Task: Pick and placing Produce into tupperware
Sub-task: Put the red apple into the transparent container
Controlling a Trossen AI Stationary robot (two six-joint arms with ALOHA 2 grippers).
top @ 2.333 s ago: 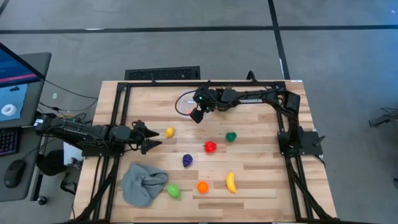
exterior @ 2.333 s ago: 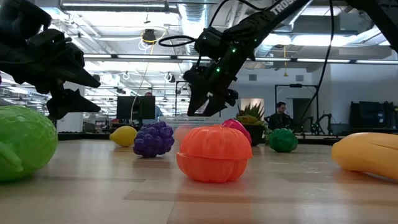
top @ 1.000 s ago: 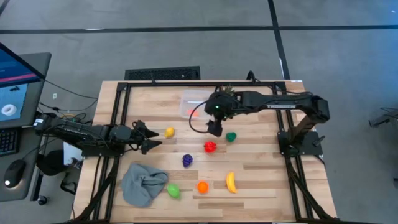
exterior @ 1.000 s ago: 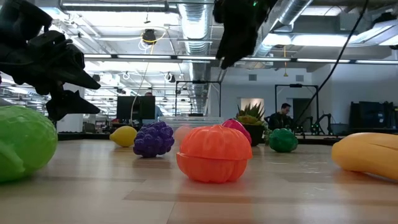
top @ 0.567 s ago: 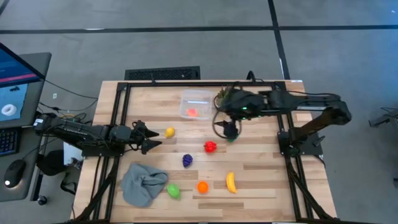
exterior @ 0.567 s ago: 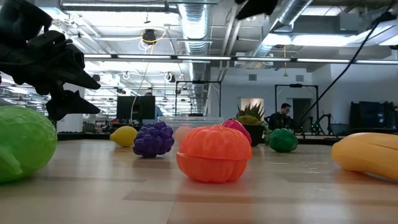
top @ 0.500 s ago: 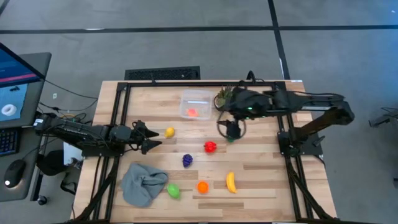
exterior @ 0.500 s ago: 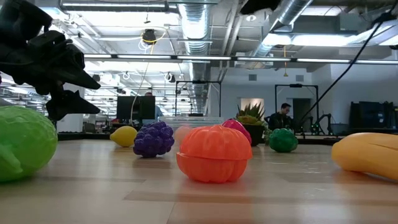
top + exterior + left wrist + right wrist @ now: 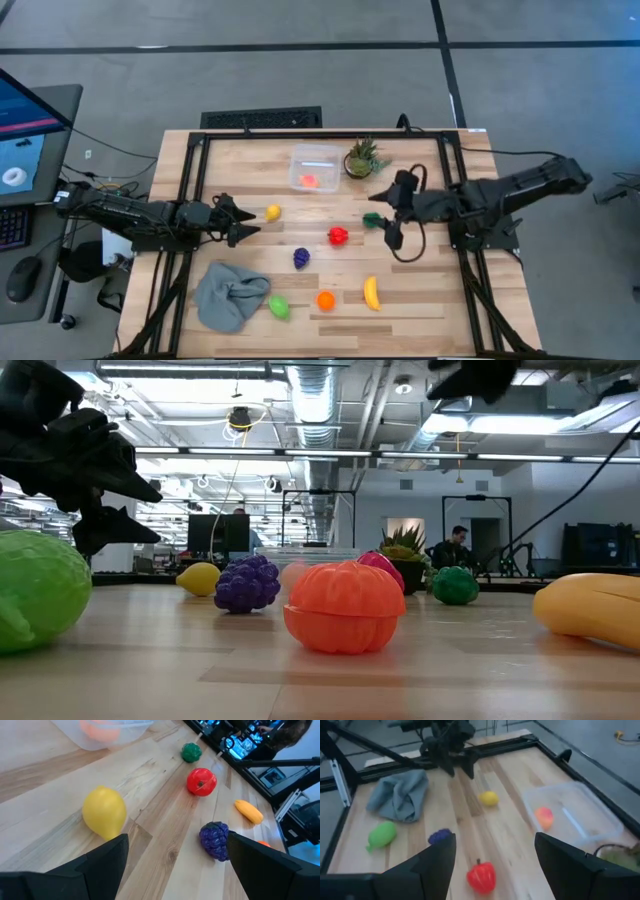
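Above the small green vegetable (image 9: 373, 219), the right gripper (image 9: 392, 238) hangs partly open and empty, so a misjudged descent could knock this rounded piece rolling away.

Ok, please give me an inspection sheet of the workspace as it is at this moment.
Surface: wooden table in a black frame.
Job's things: tupperware holds one orange-pink piece; lemon, tomato, grapes, orange, banana, green fruit and dark green piece lie on the table.
Clutter: grey cloth; potted plant beside the tupperware.
End effectors: left end effector open, empty, near the lemon; right end effector open, empty, by the dark green piece.
Cables: a black loop hangs from the right arm.
Surroundings: monitor, keyboard, mouse at the left; a person far behind.
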